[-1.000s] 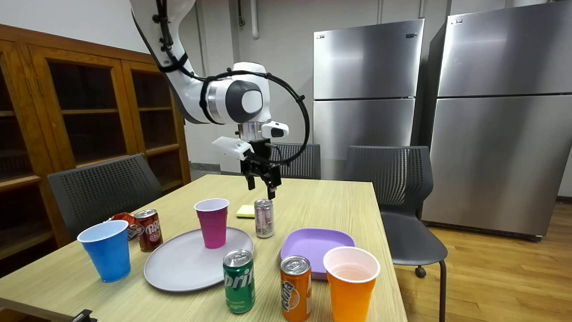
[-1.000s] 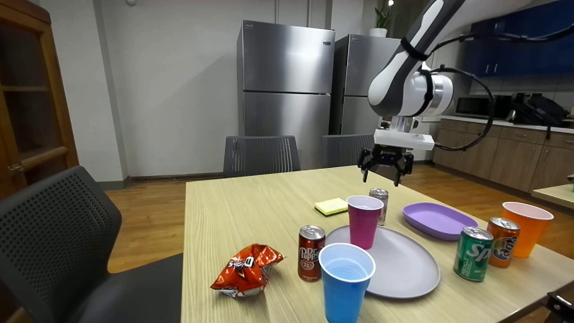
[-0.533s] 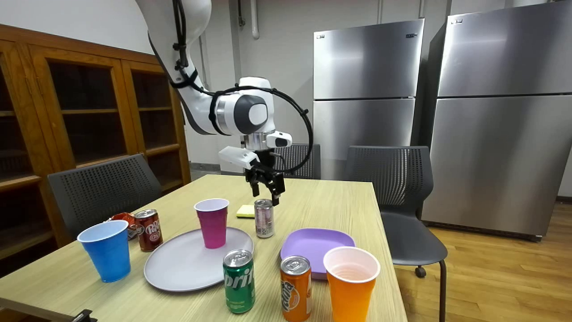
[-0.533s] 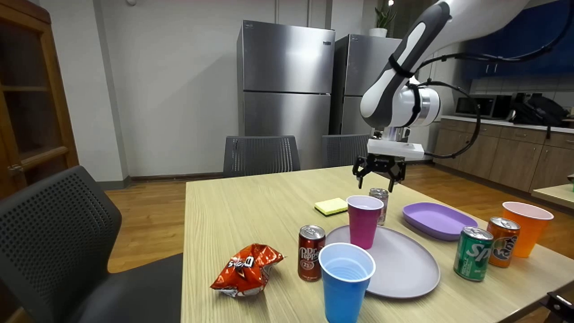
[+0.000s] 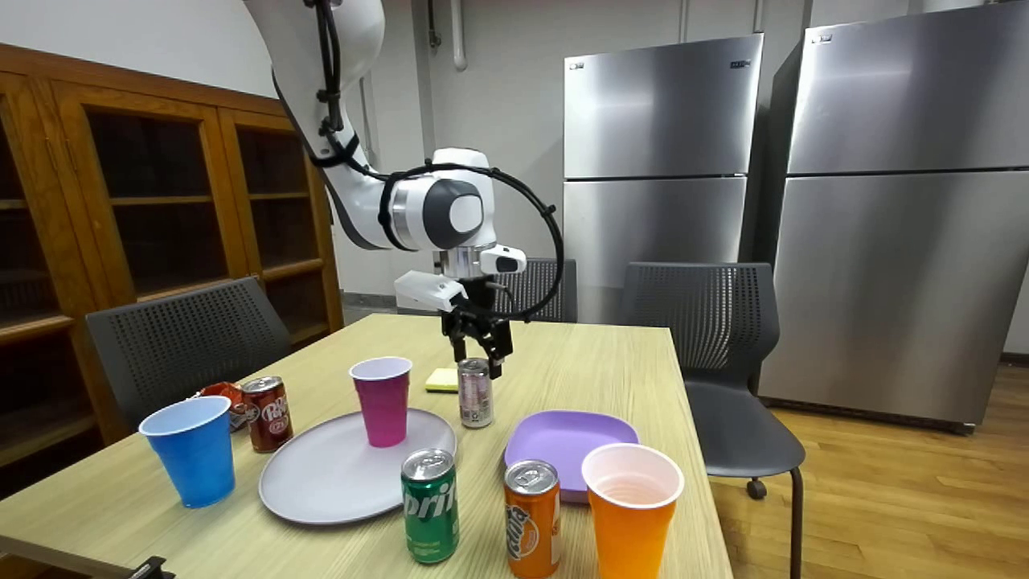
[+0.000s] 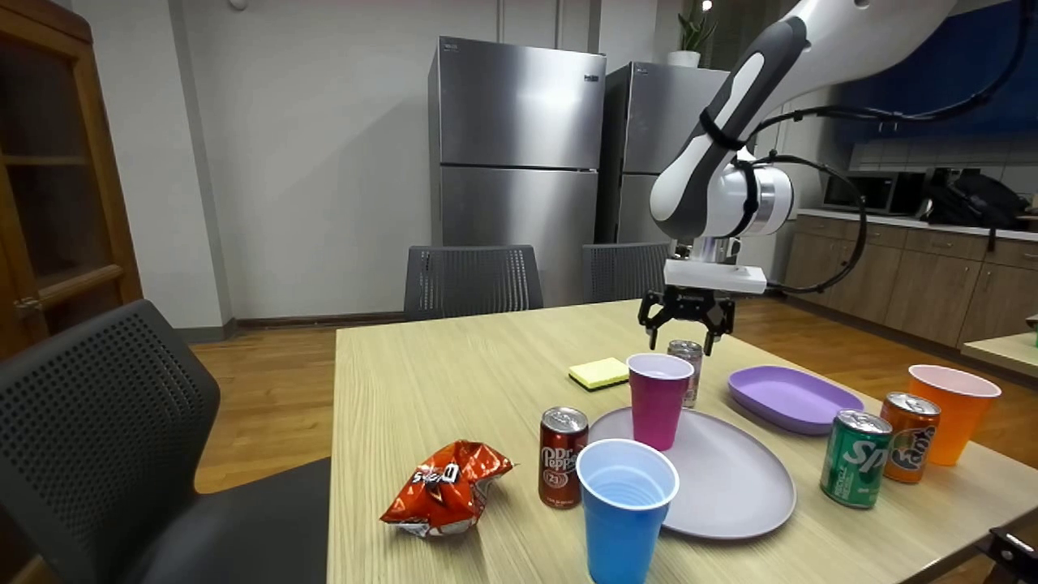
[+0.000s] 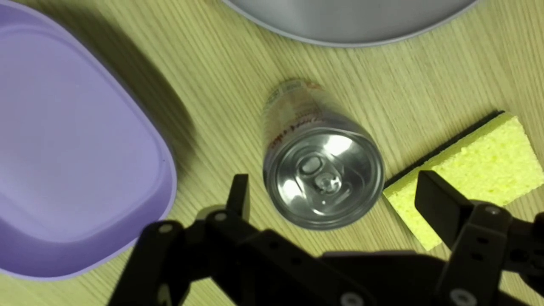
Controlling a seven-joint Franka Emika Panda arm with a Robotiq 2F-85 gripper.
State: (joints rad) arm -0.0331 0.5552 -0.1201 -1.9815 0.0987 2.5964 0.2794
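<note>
Over the pale counter [image 5: 595,366] the claw [image 6: 680,346] hangs wide, and there's the can [image 5: 475,400] beneath, upright, lid [image 7: 326,180] framed between both fingers [image 7: 239,196].

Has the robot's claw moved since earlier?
Yes, down: in an exterior view, the claw has sunk toward the unmoved silver can, its tips now appearing about level with the can's top.

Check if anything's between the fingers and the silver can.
Nothing visible blocks the fingers from the silver can. In the wrist view, the sponge shows partly between one finger and the can, but it lies low on the table.
</note>
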